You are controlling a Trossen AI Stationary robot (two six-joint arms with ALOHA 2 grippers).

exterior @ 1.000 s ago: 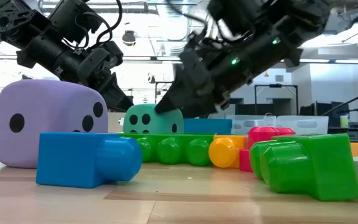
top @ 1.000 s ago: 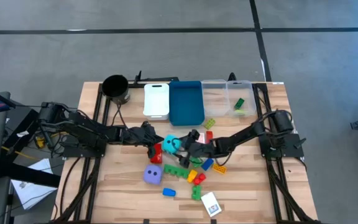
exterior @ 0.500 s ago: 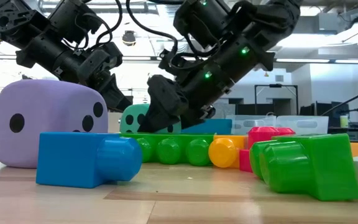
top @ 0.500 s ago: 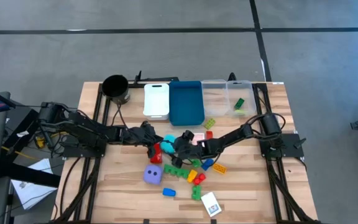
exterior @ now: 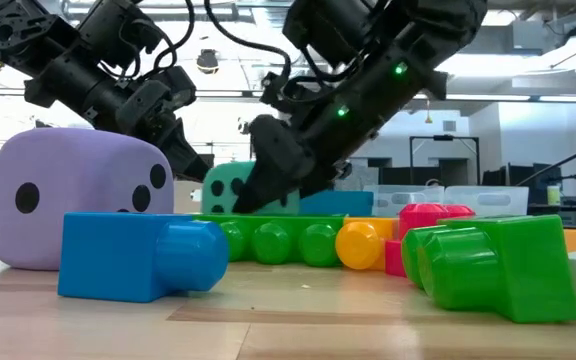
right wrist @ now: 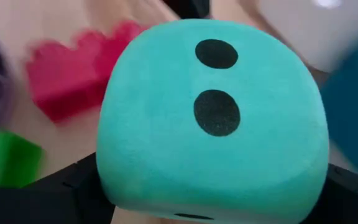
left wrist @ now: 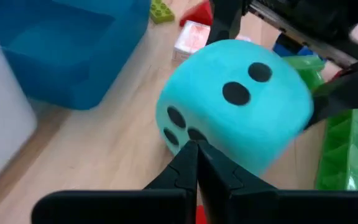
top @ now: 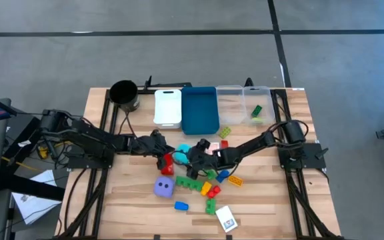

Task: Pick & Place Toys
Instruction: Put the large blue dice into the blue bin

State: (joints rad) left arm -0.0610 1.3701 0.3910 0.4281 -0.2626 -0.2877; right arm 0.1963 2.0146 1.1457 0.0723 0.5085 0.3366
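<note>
Grasp step on the cyan die (top: pixel 184 149), which sits on the table (top: pixel 272 200) mid-pile, in front of the blue bin (top: pixel 199 110). Die is bracketed by the right gripper (top: pixel 193 155): a finger (right wrist: pixel 82 180) seen at each side, spread wide, contact not confirmed. Next move judged: squeeze, then lift. Left gripper (top: pixel 163 148) clenched empty, tips just beside the die.
</note>
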